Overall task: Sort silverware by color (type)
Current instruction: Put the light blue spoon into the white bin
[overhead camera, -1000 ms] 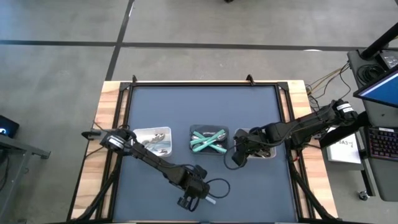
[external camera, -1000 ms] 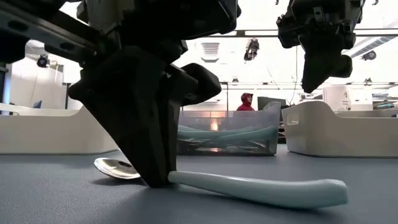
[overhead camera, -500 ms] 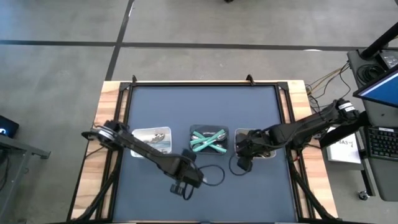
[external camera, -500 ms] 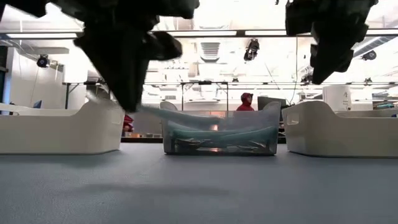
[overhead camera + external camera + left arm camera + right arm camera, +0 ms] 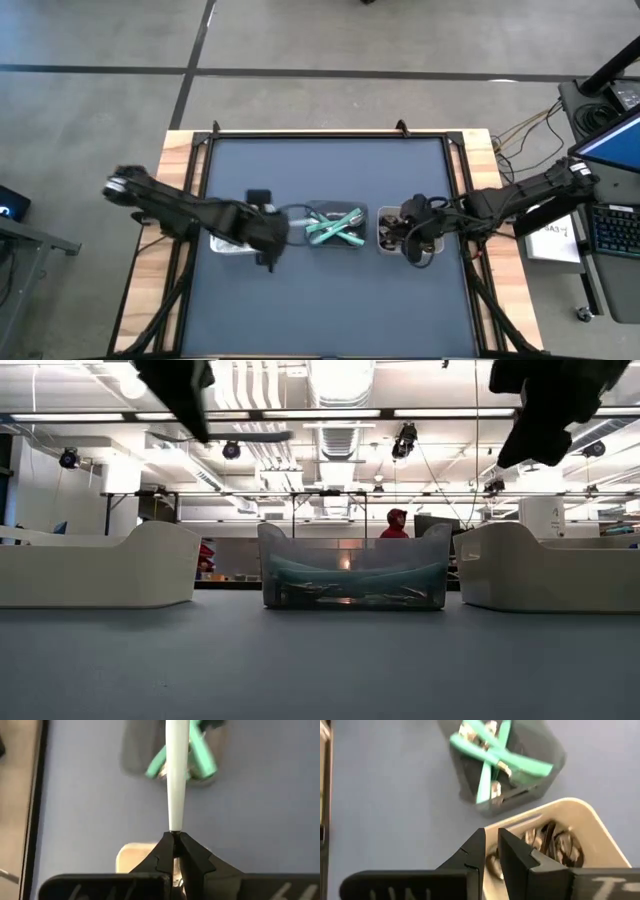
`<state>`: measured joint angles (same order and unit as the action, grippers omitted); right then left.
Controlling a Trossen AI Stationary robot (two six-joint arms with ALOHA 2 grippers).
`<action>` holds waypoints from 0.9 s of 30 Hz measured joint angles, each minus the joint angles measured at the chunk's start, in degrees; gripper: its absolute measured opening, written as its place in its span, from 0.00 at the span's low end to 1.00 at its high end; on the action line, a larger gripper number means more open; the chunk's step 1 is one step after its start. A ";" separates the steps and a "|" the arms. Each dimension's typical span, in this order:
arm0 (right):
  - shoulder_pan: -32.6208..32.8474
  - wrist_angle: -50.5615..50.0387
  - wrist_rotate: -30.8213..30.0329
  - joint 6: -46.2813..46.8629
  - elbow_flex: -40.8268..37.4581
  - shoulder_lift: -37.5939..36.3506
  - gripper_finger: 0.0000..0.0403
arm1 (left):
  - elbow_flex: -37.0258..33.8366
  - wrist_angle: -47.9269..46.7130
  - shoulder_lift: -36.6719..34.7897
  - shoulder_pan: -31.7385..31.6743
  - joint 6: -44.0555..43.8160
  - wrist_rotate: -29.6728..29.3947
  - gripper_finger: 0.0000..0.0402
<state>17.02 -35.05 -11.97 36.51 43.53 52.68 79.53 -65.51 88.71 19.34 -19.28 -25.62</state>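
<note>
Holding a pale-handled spoon [image 5: 176, 780] pinched by the neck between the closed fingers of the left gripper [image 5: 174, 851], above the counter [image 5: 330, 300] and at about 9 o'clock of the middle tray [image 5: 335, 226]. Showing in the left wrist view as a long white handle reaching out toward the teal pieces beyond. Appearing in the low view as a thin bar [image 5: 240, 436] jutting level from the left gripper [image 5: 190, 400], high over the near edge of the left tray [image 5: 95, 565].

Hanging at the left tray's [image 5: 240, 228] 3 o'clock side in the high view, left gripper [image 5: 268, 232] between that tray and the middle one.

Lying crossed in the clear middle tray [image 5: 510, 775], teal-handled silverware [image 5: 492, 750], seen also from above [image 5: 333, 227]. Resting heaped in the right tray [image 5: 580, 827], dark silverware [image 5: 552, 842].

Hovering over the right tray, right gripper [image 5: 414, 240], fingers [image 5: 475, 851] close together with a narrow gap, holding nothing. Showing in the low view at upper right [image 5: 550, 410], above the right tray [image 5: 545, 565].

Standing far behind the counter in the low view, a person in a red hood [image 5: 397, 525].
</note>
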 joint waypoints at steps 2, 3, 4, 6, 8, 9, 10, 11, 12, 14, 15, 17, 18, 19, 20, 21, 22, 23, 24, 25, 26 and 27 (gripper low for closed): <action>-0.02 3.78 -1.82 0.92 -2.96 -2.18 0.11 | -3.99 -0.23 -4.47 -0.56 -1.85 -0.65 0.00; 0.00 6.08 -2.61 1.72 -4.62 -3.16 0.11 | -6.15 -0.13 -6.59 -0.83 -2.64 -0.85 0.00; -0.01 8.58 -3.17 2.86 -6.32 -4.01 0.11 | -8.40 -0.16 -8.41 -1.04 -3.24 -0.88 0.00; -0.02 13.25 -3.29 4.23 -9.70 -5.18 0.11 | -13.21 -0.18 -11.81 -1.38 -4.51 -0.84 0.00; 0.00 17.78 -3.23 4.93 -12.84 -5.74 0.11 | -17.56 -0.12 -15.43 -1.75 -6.40 -0.84 0.00; 0.00 19.53 -3.19 5.68 -14.36 -5.87 0.11 | -19.73 -0.09 -17.24 -1.92 -7.85 -0.88 0.00; 0.00 21.14 -3.15 6.19 -15.78 -5.92 0.11 | -21.79 -0.02 -18.83 -1.97 -9.46 -0.88 0.00; 0.00 22.42 -3.14 6.81 -16.91 -5.88 0.11 | -23.91 0.06 -20.18 -1.99 -11.39 -0.86 0.00; 0.00 23.48 -3.15 7.32 -17.87 -5.79 0.11 | -25.87 0.06 -21.40 -1.99 -13.53 -0.84 0.00; 0.00 24.02 -3.32 8.48 -19.06 -5.75 0.11 | -29.21 0.15 -23.80 -1.99 -18.59 -0.75 0.01; 0.00 24.05 -3.77 9.14 -19.38 -5.75 0.11 | -30.56 0.20 -24.83 -1.98 -21.16 -0.76 0.02; 0.00 24.21 -5.56 10.03 -19.49 -5.75 0.11 | -32.82 0.51 -26.09 -1.99 -24.85 -0.75 0.04; 0.00 24.41 -6.31 10.03 -19.44 -5.77 0.11 | -33.69 0.74 -26.56 -1.99 -25.83 -0.75 0.05; -0.02 24.33 -6.77 9.99 -19.16 -5.77 0.11 | -34.36 1.17 -27.10 -1.99 -26.48 -0.75 0.07; -0.02 24.37 -7.41 9.99 -18.83 -5.77 0.11 | -34.82 1.71 -27.47 -1.97 -26.95 -0.56 0.08; -0.02 24.53 -7.88 10.01 -18.40 -5.76 0.11 | -35.19 2.49 -27.69 -1.97 -27.08 0.24 0.09; -0.02 24.68 -8.21 10.01 -17.95 -5.77 0.11 | -35.51 3.10 -27.71 -1.97 -26.89 1.58 0.10; -0.02 24.72 -8.70 9.98 -17.49 -5.77 0.11 | -35.73 3.20 -27.70 -1.92 -25.97 2.72 0.11; -0.02 24.72 -9.13 9.80 -17.06 -5.77 0.11 | -35.91 3.06 -27.69 -1.90 -24.68 3.57 0.12; -0.02 24.67 -9.21 9.30 -16.60 -5.77 0.11 | -35.98 3.04 -27.69 -1.90 -22.98 4.05 0.13; -0.02 24.66 -9.45 8.93 -16.08 -5.77 0.11 | -36.10 3.13 -27.68 -1.90 -21.30 4.11 0.14; -0.02 24.64 -9.97 8.70 -15.36 -5.77 0.11 | -36.21 3.11 -27.63 -1.90 -19.72 4.11 0.16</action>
<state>16.99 -10.41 -21.94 45.21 28.17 46.92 43.32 -62.40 61.08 17.43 -39.01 -21.51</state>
